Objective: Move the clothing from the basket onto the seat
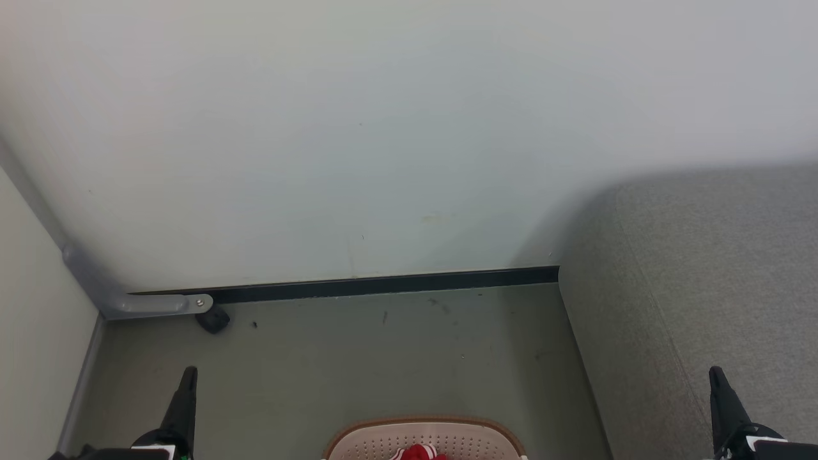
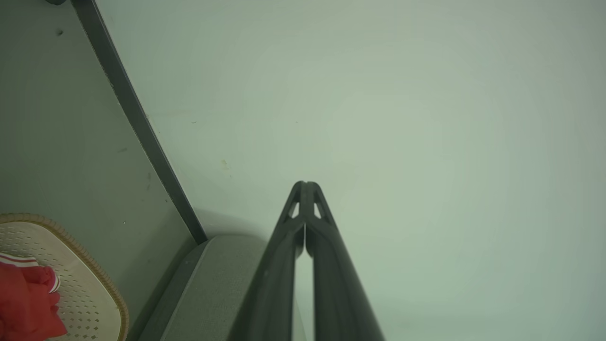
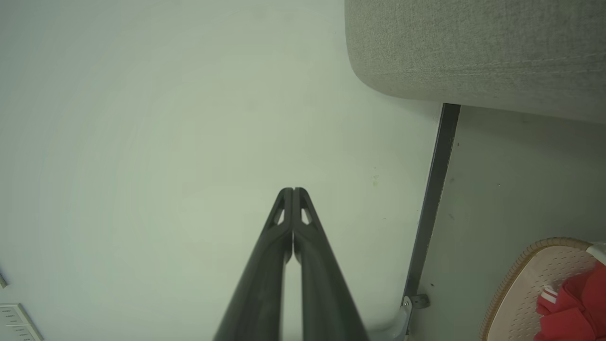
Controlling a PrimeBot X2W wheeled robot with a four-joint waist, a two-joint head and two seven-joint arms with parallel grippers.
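The cream perforated basket (image 1: 383, 441) with its brown rim sits on the floor at the bottom centre of the head view, and red clothing (image 1: 418, 453) with white trim peeks out of it. The grey fabric seat (image 1: 703, 287) fills the right side. My left gripper (image 1: 187, 374) is at the lower left and my right gripper (image 1: 716, 374) at the lower right over the seat; both point up and hold nothing. The left wrist view shows my left gripper (image 2: 305, 184) shut, with the basket (image 2: 90, 289) and clothing (image 2: 23, 303) at lower left. In the right wrist view my right gripper (image 3: 292, 191) is shut, the seat (image 3: 473, 47) above.
A pale wall (image 1: 319, 128) with a dark skirting strip (image 1: 383, 284) stands behind the basket. A grey metal bracket with a small black caster (image 1: 213, 318) sits at the left corner. Bare grey-green floor (image 1: 383, 358) lies between the wall and basket.
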